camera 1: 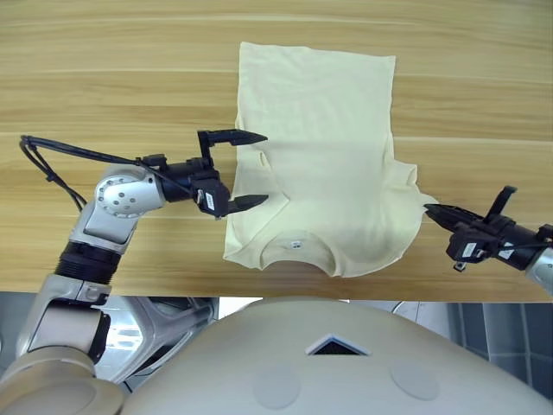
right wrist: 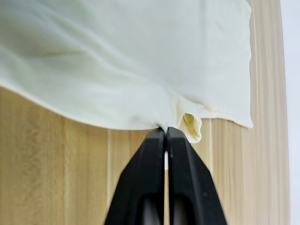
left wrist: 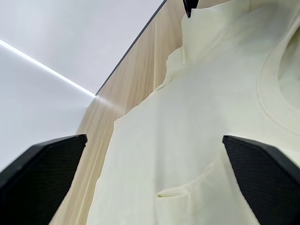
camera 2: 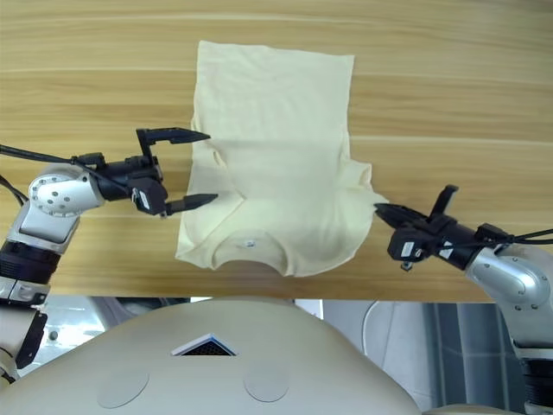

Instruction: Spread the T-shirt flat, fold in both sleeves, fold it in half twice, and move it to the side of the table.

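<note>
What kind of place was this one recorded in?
Probably a robotics lab or test room rather than a home: a long wooden table with a single pale T-shirt laid out on it, and a plain white wall beyond the table's edge.

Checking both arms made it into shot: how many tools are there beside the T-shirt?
2. The left tool is open at the left edge of the T-shirt. The right tool is shut, with its tips at the shirt's right edge. None seems hidden.
</note>
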### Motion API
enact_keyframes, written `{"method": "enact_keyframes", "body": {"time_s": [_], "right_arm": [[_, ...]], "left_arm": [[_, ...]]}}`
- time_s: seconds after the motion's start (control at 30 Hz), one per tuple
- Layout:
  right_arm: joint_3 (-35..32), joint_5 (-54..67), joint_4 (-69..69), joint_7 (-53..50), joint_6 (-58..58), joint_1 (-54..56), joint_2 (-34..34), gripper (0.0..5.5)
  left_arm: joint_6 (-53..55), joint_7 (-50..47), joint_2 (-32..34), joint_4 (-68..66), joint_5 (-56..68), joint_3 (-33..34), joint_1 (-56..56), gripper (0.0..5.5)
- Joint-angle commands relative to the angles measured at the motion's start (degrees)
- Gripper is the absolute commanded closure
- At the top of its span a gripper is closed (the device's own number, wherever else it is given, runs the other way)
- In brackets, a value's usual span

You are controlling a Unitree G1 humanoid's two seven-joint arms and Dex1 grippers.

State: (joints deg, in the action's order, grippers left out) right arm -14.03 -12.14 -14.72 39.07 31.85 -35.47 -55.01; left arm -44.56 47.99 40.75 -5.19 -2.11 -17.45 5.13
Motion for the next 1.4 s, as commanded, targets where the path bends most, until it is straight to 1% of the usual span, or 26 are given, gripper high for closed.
{"method": "enact_keyframes", "body": {"time_s": [0.03,0.5,0.7,1.0,1.4], "right_arm": [[1.4,0.4,-1.8,1.6,-0.9,2.9,-0.6,5.47],[9.5,-2.8,-6.9,3.5,-3.6,12.1,0.2,5.47],[15.4,-6.0,-7.3,4.3,-5.3,18.0,1.6,5.47],[22.4,-9.0,-6.5,6.2,-8.4,26.0,3.7,5.47],[26.5,-9.1,-5.8,7.9,-10.8,29.5,5.3,5.47]], "left_arm": [[0.5,0.2,-0.3,-0.3,-0.5,-0.3,0.8,0.10],[0.0,0.0,-1.4,-2.4,-1.3,-0.6,2.1,0.10],[-0.7,-0.1,-1.7,-3.3,-1.7,-0.6,2.1,0.10],[-1.3,0.2,-1.7,-4.1,-1.6,-0.8,2.3,0.10],[-1.0,0.9,-1.5,-3.4,-0.9,-1.0,2.3,0.10]]}}
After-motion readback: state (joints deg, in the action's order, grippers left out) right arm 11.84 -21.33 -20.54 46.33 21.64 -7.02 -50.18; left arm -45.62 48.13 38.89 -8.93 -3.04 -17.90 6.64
